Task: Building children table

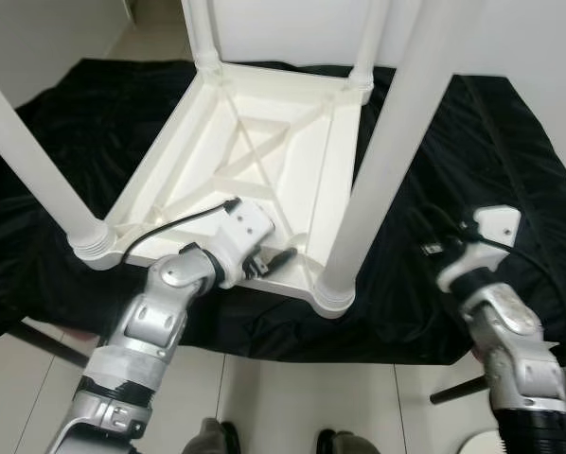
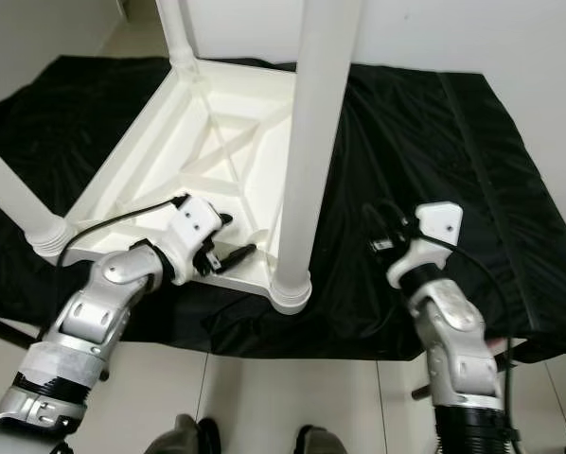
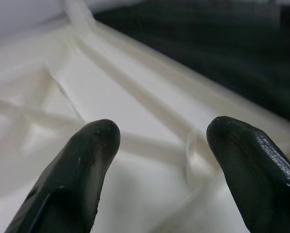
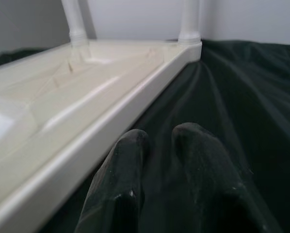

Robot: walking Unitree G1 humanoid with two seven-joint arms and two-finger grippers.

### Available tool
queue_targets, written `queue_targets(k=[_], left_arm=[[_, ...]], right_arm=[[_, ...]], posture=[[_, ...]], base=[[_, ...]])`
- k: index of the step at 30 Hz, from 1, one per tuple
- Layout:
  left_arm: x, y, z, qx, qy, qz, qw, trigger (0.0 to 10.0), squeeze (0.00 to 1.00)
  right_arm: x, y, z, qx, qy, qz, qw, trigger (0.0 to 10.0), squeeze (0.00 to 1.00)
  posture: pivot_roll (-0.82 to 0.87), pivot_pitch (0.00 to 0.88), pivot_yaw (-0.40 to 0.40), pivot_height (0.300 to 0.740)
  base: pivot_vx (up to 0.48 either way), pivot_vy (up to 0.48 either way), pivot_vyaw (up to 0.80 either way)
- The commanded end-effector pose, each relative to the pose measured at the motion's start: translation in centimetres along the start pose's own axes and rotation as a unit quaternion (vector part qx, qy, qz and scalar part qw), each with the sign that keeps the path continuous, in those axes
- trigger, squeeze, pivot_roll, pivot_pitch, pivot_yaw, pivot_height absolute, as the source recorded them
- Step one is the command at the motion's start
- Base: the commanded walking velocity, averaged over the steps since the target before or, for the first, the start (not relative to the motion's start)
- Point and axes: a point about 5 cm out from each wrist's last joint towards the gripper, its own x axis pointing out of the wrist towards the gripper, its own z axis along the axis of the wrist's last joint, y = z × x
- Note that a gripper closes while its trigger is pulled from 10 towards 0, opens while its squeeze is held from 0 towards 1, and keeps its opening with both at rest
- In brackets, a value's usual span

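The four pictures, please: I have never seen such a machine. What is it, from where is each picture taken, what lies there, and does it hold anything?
This is a humanoid robot with two silver arms, each ending in a gripper of two black fingers. The two upper pictures come from a stereo camera on its head, looking down; both show one scene. The two lower pictures come from cameras on the wrists, looking along the fingers.

A white plastic table lies upside down on a black cloth, its legs pointing up. The left gripper reaches over the near edge of the table's underside; its fingers are open and hold nothing. The right gripper is above the cloth beside the table, fingers shut, also empty. Below, the robot stands on a tiled floor.
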Motion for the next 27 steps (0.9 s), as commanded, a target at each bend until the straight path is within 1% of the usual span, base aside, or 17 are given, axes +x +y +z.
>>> queue_targets(k=[1,2,3,4,8,11,12,15,16,17,19,20,21,23,25,26,27], left_arm=[[-1.1,-0.2,1.2,-0.020,-0.044,0.027,0.998,10.0,0.00],[-1.1,-0.2,1.2,-0.020,-0.044,0.027,0.998,10.0,0.00],[-1.7,-0.9,1.5,-0.039,-0.047,-0.004,0.998,10.0,0.00],[-1.9,-1.3,1.6,-0.035,-0.043,-0.017,0.998,10.0,0.00],[-2.3,-2.0,1.5,-0.033,-0.032,-0.044,0.998,10.0,0.00],[-3.2,-3.2,1.6,-0.030,-0.024,-0.103,0.994,10.0,0.00],[-3.5,-3.6,1.5,-0.028,-0.018,-0.121,0.992,10.0,0.00],[-4.1,-4.1,1.4,-0.030,-0.008,-0.143,0.989,10.0,0.00],[-4.1,-4.1,1.4,-0.030,-0.008,-0.143,0.989,10.0,0.00],[-4.4,-4.2,1.3,-0.029,0.002,-0.150,0.988,10.0,0.00],[-4.8,-4.4,1.0,-0.031,0.021,-0.162,0.986,10.0,0.00],[-4.9,-4.5,1.0,-0.032,0.026,-0.164,0.986,10.0,0.00],[-4.9,-4.5,1.0,-0.032,0.026,-0.164,0.986,10.0,0.00],[-4.9,-4.6,1.1,-0.034,0.030,-0.168,0.985,10.0,0.00],[-4.9,-4.6,1.1,-0.031,0.031,-0.169,0.985,10.0,0.00],[-4.9,-4.6,1.1,-0.031,0.031,-0.169,0.985,10.0,0.00],[-4.9,-4.6,1.1,-0.030,0.031,-0.169,0.985,10.0,0.00]], right_arm=[[-0.8,0.0,0.5,0.013,-0.002,0.031,0.999,10.0,1.00],[-0.8,0.0,0.5,0.013,-0.002,0.031,0.999,10.0,1.00],[-1.4,0.2,0.7,0.016,0.003,0.069,0.997,10.0,1.00],[-1.7,0.3,0.8,0.016,0.005,0.092,0.996,10.0,1.00],[-1.9,0.2,0.8,-0.003,0.018,0.122,0.992,10.0,1.00],[-2.2,0.3,1.4,0.001,0.034,0.178,0.983,10.0,1.00],[-2.5,0.5,1.6,0.007,0.044,0.213,0.976,10.0,0.00],[-3.1,0.8,1.8,0.002,0.063,0.266,0.962,10.0,0.00],[-3.1,0.8,1.8,0.002,0.063,0.266,0.962,10.0,0.00],[-3.3,1.0,2.0,-0.007,0.070,0.290,0.955,10.0,0.00],[-4.0,1.6,2.1,-0.010,0.089,0.352,0.932,10.0,0.00],[-4.2,1.8,2.2,-0.009,0.094,0.367,0.925,10.0,0.00],[-4.2,1.8,2.2,-0.009,0.094,0.367,0.925,10.0,0.00],[-4.4,3.1,2.2,-0.011,0.105,0.428,0.898,10.0,0.00],[-4.3,4.1,2.2,-0.017,0.106,0.468,0.877,10.0,0.00],[-4.3,4.1,2.2,-0.017,0.106,0.468,0.877,10.0,0.00],[-4.1,4.4,2.2,-0.020,0.103,0.477,0.872,10.0,0.00]], posture=[[-0.14,0.156,0.072,0.740],[-0.14,0.156,0.072,0.740],[-0.13,0.153,0.073,0.740],[-0.13,0.150,0.069,0.740],[-0.14,0.146,0.067,0.740],[-0.14,0.139,0.061,0.740],[-0.14,0.139,0.060,0.740],[-0.13,0.137,0.059,0.740],[-0.13,0.137,0.059,0.740],[-0.13,0.137,0.059,0.740],[-0.13,0.137,0.059,0.740],[-0.13,0.137,0.059,0.740],[-0.13,0.137,0.059,0.740],[-0.13,0.130,0.057,0.740],[-0.13,0.130,0.058,0.740],[-0.13,0.130,0.058,0.740],[-0.13,0.130,0.058,0.740]], base=[[0.000,0.000,0.00],[0.000,0.000,0.00],[0.000,0.000,0.00],[0.000,0.000,0.00],[0.000,0.000,0.00],[0.000,0.000,0.00],[0.000,0.000,0.00],[0.000,0.000,0.00],[0.000,0.000,0.00],[0.000,0.000,0.00],[0.000,0.000,0.00],[0.000,0.000,0.00],[0.000,0.000,0.00],[0.000,0.000,0.00],[0.000,0.000,0.00],[0.000,0.000,0.00],[0.000,0.000,0.00]])
